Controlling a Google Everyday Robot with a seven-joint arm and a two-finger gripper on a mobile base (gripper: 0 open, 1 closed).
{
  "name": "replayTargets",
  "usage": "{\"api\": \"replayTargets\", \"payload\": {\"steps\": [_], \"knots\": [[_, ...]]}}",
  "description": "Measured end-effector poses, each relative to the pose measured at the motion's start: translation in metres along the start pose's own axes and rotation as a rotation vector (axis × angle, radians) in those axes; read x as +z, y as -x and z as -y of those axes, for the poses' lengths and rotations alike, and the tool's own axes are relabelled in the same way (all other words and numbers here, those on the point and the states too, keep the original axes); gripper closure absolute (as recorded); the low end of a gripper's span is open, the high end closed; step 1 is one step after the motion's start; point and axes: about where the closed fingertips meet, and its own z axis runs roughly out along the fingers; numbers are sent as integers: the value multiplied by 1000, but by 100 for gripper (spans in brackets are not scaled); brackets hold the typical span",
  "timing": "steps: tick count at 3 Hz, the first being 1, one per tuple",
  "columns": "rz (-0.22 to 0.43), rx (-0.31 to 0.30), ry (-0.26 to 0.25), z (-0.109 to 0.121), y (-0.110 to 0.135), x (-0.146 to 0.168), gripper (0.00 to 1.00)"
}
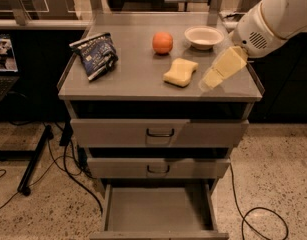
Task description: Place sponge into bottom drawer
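Observation:
The pale yellow sponge (180,72) lies on the grey cabinet top (133,79), just below the orange ball (162,42). The bottom drawer (158,209) is pulled out, its flat grey floor bare. My gripper (213,77) hangs over the top's right part, a short way right of the sponge and apart from it, at the end of the white arm (278,14) that comes in from the upper right. It holds nothing that I can see.
A white bowl (204,36) stands at the back right and a dark snack bag (95,54) lies at the left. The two upper drawers (159,132) are shut. Cables (68,164) and a stand foot lie on the floor at the left.

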Motion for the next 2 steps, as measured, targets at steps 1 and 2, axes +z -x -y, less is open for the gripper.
{"api": "replayTargets", "payload": {"steps": [1,2], "knots": [[-11,56,11,11,15,24,0],[-39,165,9,22,20,47,0]]}}
